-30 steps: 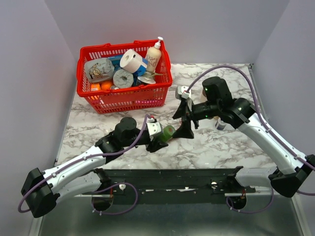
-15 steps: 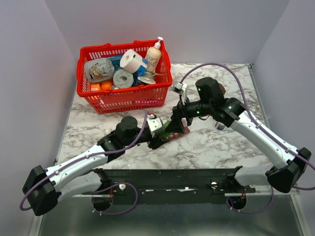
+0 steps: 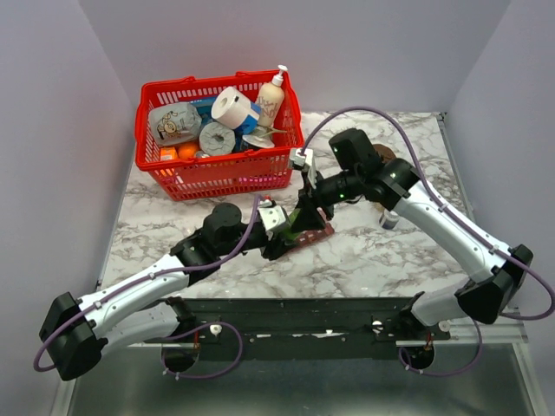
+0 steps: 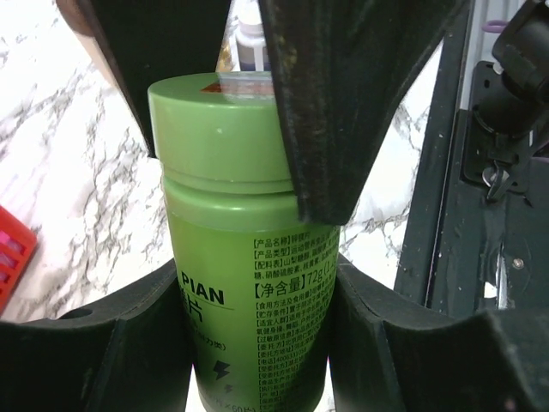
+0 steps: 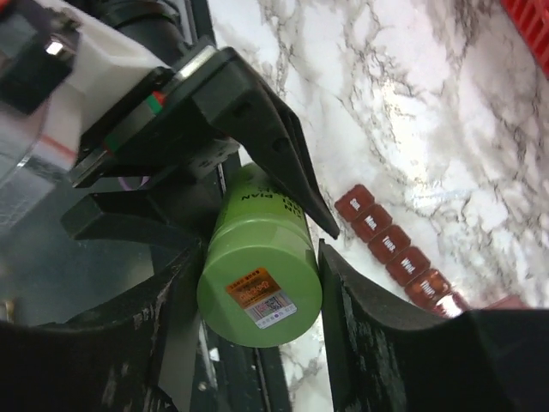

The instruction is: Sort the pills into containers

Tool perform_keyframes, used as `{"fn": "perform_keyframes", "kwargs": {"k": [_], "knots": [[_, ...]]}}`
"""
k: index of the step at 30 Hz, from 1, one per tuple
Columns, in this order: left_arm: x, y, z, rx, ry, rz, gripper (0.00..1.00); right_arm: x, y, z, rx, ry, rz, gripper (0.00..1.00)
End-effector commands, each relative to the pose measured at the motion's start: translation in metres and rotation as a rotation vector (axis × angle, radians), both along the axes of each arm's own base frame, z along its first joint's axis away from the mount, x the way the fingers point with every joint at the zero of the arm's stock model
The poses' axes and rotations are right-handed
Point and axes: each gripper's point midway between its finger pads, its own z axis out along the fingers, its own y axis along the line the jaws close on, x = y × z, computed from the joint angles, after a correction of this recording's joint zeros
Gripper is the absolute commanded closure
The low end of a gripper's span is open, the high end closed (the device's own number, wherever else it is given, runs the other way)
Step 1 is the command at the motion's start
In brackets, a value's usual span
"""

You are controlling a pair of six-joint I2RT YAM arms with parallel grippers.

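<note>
Here the green bottle (image 4: 244,283) is clamped by the left gripper (image 4: 257,330), its cap (image 5: 257,296) seemingly pinched by the right gripper (image 5: 257,262).

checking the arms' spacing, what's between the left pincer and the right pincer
A green bottle: the left pincer grips its body, the right pincer flanks its cap. Both wrist views show it.

Red mesh basket (image 3: 217,178) sat at the back left of the marble table (image 3: 381,260), stuffed with a toilet roll (image 3: 232,106), a pump bottle (image 3: 271,97) and other bits.
</note>
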Motion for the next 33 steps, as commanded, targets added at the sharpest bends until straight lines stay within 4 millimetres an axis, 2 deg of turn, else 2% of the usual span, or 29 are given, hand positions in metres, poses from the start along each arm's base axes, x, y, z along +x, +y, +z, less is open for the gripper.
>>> {"fn": "perform_keyframes", "kwargs": {"k": [1, 2, 3, 4, 5, 7, 10, 13, 14, 16, 17, 19, 20, 21, 22, 23, 24, 26, 27, 28, 29, 30, 31, 33], "knots": [[-0.017, -0.002, 0.012, 0.022, -0.04, -0.121, 1.0, -0.035, -0.002, 0.017, 0.071, -0.221, 0.507, 0.8], [-0.023, -0.003, 0.011, 0.028, -0.039, -0.155, 1.0, -0.054, -0.015, 0.028, 0.072, -0.212, 0.605, 0.8], [-0.025, -0.004, 0.015, 0.026, -0.047, -0.182, 1.0, -0.059, -0.012, 0.023, 0.108, -0.217, 0.708, 0.78], [-0.03, -0.004, 0.011, 0.042, -0.029, -0.208, 1.0, -0.059, -0.012, 0.027, 0.153, -0.343, 0.817, 0.78], [-0.037, -0.006, 0.012, 0.042, -0.028, -0.251, 1.0, -0.057, -0.009, 0.03, 0.167, -0.37, 0.832, 0.77], [-0.041, -0.006, 0.012, 0.054, -0.016, -0.279, 1.0, -0.05, -0.008, 0.022, 0.166, -0.483, 0.896, 0.78], [-0.04, -0.005, 0.012, 0.056, -0.024, -0.273, 1.0, -0.04, -0.003, 0.025, 0.154, -0.527, 0.885, 0.77], [-0.036, -0.003, 0.011, 0.054, -0.042, -0.247, 1.0, -0.041, -0.004, 0.028, 0.146, -0.497, 0.858, 0.6], [-0.035, -0.003, 0.011, 0.051, -0.046, -0.239, 1.0, -0.043, -0.004, 0.032, 0.156, -0.497, 0.848, 0.37], [-0.033, -0.003, 0.012, 0.044, -0.055, -0.229, 1.0, -0.051, -0.007, 0.03, 0.159, -0.429, 0.809, 0.19], [-0.032, -0.003, 0.012, 0.043, -0.054, -0.224, 1.0, -0.049, -0.004, 0.041, 0.184, -0.484, 0.782, 0.08], [-0.031, -0.003, 0.015, 0.033, -0.064, -0.217, 1.0, -0.05, -0.005, 0.044, 0.181, -0.429, 0.699, 0.0], [-0.03, -0.003, 0.016, 0.033, -0.065, -0.214, 1.0, -0.05, -0.006, 0.038, 0.172, -0.408, 0.669, 0.0], [-0.03, -0.003, 0.017, 0.03, -0.066, -0.212, 1.0, -0.045, -0.003, 0.051, 0.197, -0.478, 0.628, 0.0], [-0.03, -0.002, 0.019, 0.023, -0.072, -0.205, 1.0, -0.046, -0.005, 0.055, 0.194, -0.43, 0.57, 0.0], [-0.029, -0.002, 0.019, 0.022, -0.075, -0.2, 1.0, -0.044, -0.005, 0.05, 0.183, -0.4, 0.525, 0.0], [-0.028, -0.001, 0.019, 0.021, -0.074, -0.192, 1.0, -0.04, -0.004, 0.064, 0.207, -0.452, 0.48, 0.0], [-0.025, 0.002, 0.021, 0.015, -0.08, -0.16, 1.0, -0.035, -0.004, 0.072, 0.228, -0.39, 0.377, 0.0], [-0.024, 0.004, 0.018, 0.018, -0.075, -0.147, 1.0, -0.026, -0.005, 0.057, 0.193, -0.336, 0.29, 0.0], [-0.022, 0.004, 0.026, -0.006, -0.097, -0.131, 1.0, -0.023, -0.004, 0.056, 0.189, -0.135, 0.101, 0.0], [-0.019, 0.006, 0.026, -0.009, -0.102, -0.11, 1.0, -0.01, 0.001, 0.056, 0.211, -0.092, -0.007, 0.0], [-0.017, 0.006, 0.026, -0.01, -0.104, -0.099, 1.0, -0.01, 0.0, 0.036, 0.177, -0.008, -0.058, 0.0], [-0.016, 0.007, 0.027, -0.01, -0.109, -0.09, 1.0, -0.016, -0.001, 0.033, 0.182, 0.006, -0.037, 0.0], [-0.013, 0.007, 0.027, -0.007, -0.108, -0.076, 1.0, -0.012, 0.0, 0.028, 0.188, 0.04, -0.089, 0.0]]}}
